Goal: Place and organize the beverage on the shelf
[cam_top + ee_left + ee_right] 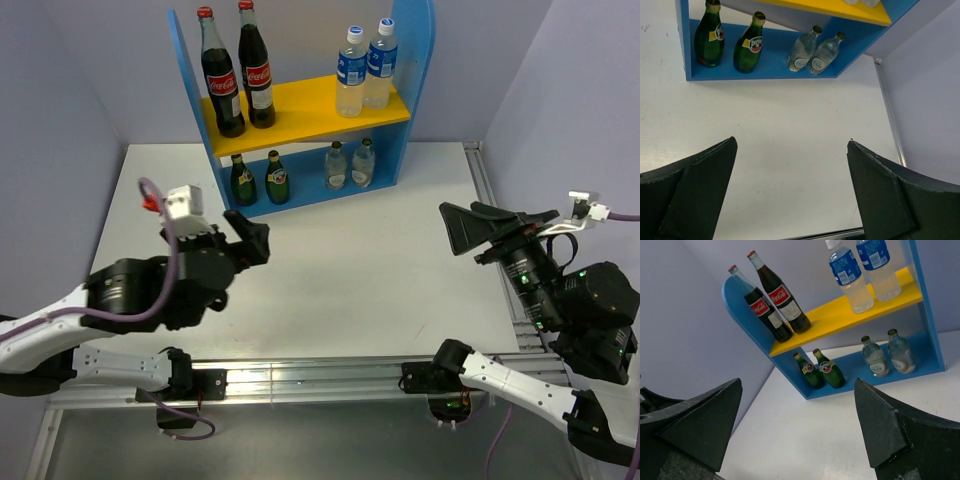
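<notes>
The blue shelf (300,100) stands at the back of the table. Two blue-labelled water bottles (365,70) stand on the right of its yellow board. On the blue base stand two green bottles (260,180) at the left and two clear green-capped bottles (350,165) at the right. In the left wrist view the green pair (730,42) and the clear pair (814,50) are upright. My left gripper (250,240) is open over bare table in front of the shelf, holding nothing. My right gripper (480,225) is open at the right, also with nothing in it.
Two tall red-capped cola bottles (240,80) stand on the left of the yellow board. A metal rail (480,180) runs along the table's right edge. Purple walls close in the left, right and back.
</notes>
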{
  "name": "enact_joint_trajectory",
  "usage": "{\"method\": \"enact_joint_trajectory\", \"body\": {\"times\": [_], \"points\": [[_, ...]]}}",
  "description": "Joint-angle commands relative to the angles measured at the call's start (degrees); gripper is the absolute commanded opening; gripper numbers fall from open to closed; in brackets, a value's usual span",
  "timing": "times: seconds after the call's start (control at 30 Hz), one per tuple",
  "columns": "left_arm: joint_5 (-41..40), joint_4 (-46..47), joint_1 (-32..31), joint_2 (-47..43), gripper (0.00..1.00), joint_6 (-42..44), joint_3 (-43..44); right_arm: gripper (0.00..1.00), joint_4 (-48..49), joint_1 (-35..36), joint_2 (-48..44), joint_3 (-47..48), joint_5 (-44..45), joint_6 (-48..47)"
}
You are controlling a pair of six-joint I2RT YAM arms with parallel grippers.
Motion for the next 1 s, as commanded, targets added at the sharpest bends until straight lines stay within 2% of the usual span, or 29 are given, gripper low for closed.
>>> {"method": "enact_joint_trajectory", "body": {"times": [0.0, 0.2, 0.6, 0.77, 0.97], "points": [[1.10, -2.16, -0.83, -4.05, 0.98, 5.71, 2.33, 1.00, -4.06, 0.24, -0.04, 1.94, -1.54, -3.29], [4.09, 12.85, -0.83, -11.53, 0.99, 18.64, -0.48, 1.00, -5.37, 0.24, -0.93, 2.37, -1.02, -3.29], [-0.92, 14.64, -0.83, -10.13, 0.99, 23.06, 1.88, 1.00, -5.12, 0.24, -0.14, 2.20, -0.49, -3.64], [-0.40, 20.25, -0.83, -13.02, 0.99, 26.39, -1.44, 1.00, -4.41, 0.24, 0.48, 1.41, -0.05, -3.64], [-1.18, 21.58, -0.83, -13.47, 0.99, 27.28, -2.77, 1.00, -3.54, 0.24, 0.92, 0.36, 0.22, -3.81]]}}
